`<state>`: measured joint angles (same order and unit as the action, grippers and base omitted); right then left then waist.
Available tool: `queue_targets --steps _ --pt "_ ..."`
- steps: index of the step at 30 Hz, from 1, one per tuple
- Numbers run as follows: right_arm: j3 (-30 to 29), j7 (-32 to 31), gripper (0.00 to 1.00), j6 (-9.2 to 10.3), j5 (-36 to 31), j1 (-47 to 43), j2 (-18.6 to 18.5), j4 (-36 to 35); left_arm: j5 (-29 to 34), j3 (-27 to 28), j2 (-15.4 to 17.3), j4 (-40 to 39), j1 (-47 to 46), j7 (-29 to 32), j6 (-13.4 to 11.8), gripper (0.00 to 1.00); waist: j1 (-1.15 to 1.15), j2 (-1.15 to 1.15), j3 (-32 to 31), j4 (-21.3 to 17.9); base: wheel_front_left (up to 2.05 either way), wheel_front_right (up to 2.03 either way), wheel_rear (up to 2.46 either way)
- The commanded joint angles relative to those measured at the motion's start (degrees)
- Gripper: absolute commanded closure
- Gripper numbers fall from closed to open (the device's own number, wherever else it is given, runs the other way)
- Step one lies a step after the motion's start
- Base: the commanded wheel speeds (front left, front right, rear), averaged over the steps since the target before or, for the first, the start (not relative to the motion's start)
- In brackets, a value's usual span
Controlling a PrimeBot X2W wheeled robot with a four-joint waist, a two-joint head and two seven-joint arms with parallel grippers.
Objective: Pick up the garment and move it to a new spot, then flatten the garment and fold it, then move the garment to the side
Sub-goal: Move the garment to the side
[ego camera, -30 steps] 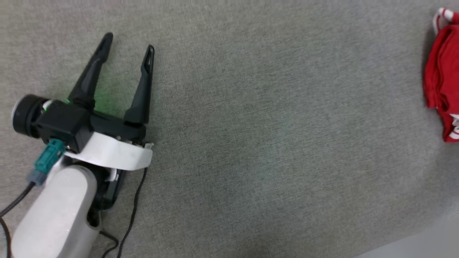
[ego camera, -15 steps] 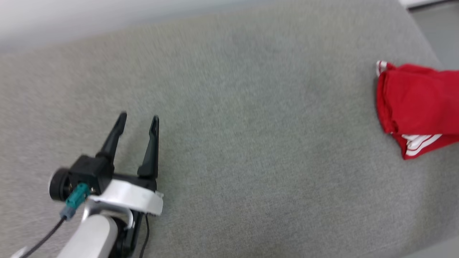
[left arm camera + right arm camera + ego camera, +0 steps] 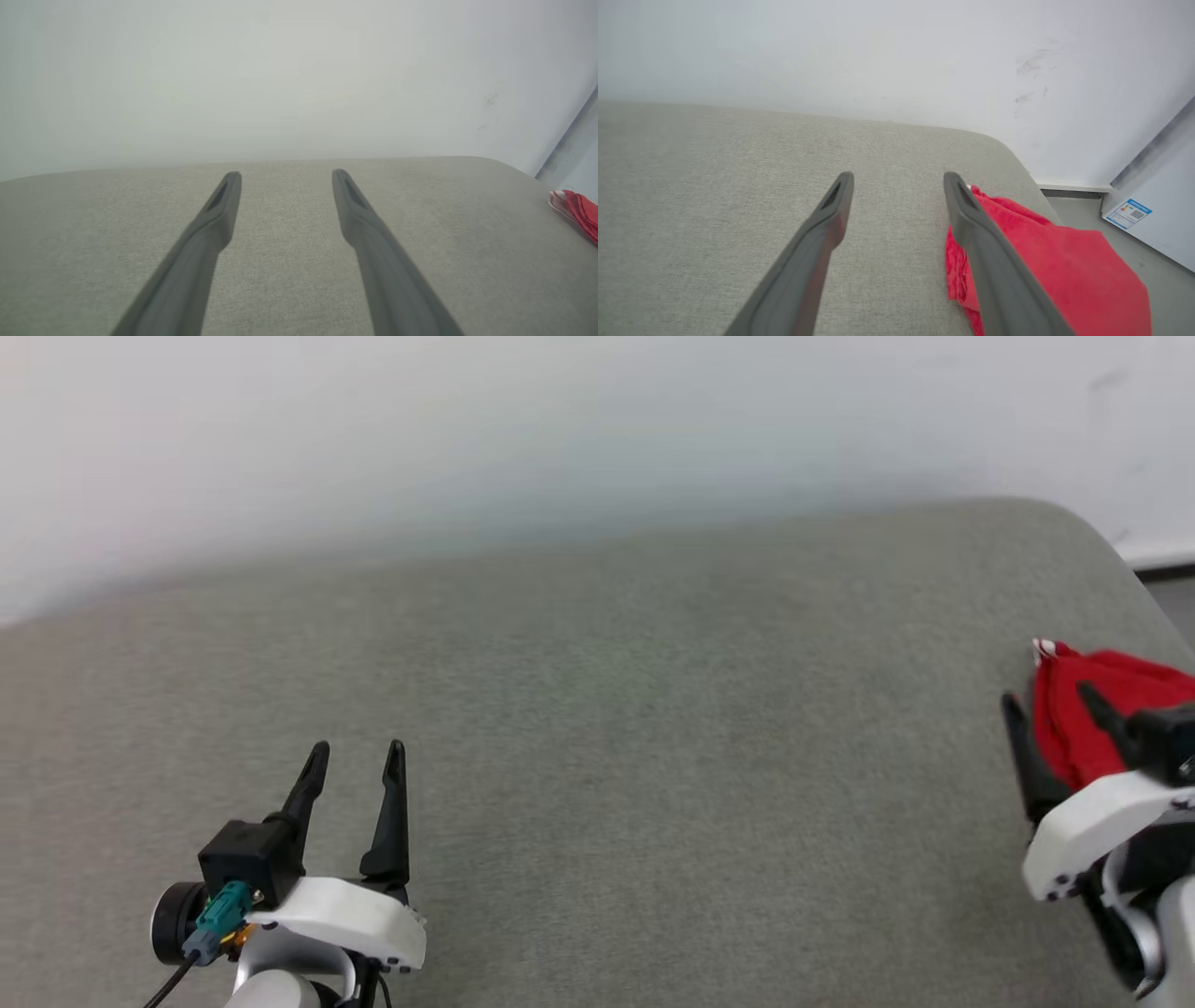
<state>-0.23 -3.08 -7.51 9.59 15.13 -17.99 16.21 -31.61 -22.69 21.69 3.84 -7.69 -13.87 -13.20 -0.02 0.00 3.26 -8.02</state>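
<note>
Now both claws stand wide open and hold nothing. The left claw (image 3: 358, 749) hovers over bare grey padding of the bench (image 3: 653, 803), well apart from the shirt (image 3: 1144, 683). The right claw (image 3: 1046, 695) is at the shirt's near edge, one finger across the red cloth; whether it touches, I cannot tell. The shirt lies folded at the bench's far right corner.

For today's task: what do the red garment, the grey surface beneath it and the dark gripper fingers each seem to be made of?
Garment: soft matte knit, likely cotton; it lies in limp folds.
Grey surface: woven upholstery fabric, matte; fine speckled weave, rounded corner.
Fingers: probably moulded plastic or rubber, dark matte; smooth with recessed slots.
</note>
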Motion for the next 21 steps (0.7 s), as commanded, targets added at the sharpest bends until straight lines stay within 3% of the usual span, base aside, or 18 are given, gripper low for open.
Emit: queue_targets --steps 1,10,21 --pt "0.3 0.5 0.0 0.04 0.5 -2.6 1.5 -1.8 -0.2 0.2 -0.1 0.6 0.9 -0.3 -0.4 0.0 0.02 0.0 -3.5 4.2 0.0 0.0 0.0" --pt "-1.4 3.3 0.0 0.04 -2.0 -11.5 8.7 -11.7 -0.3 1.7 1.3 2.9 2.0 -0.6 -0.8 0.0 0.02 0.0 -5.0 8.9 0.0 0.0 0.0" --pt "-4.1 2.0 0.0 0.04 -4.4 -22.9 14.3 -21.5 -0.3 0.9 1.3 4.2 5.1 -0.9 0.1 0.0 0.02 0.0 -6.3 8.7 0.0 0.0 0.0"
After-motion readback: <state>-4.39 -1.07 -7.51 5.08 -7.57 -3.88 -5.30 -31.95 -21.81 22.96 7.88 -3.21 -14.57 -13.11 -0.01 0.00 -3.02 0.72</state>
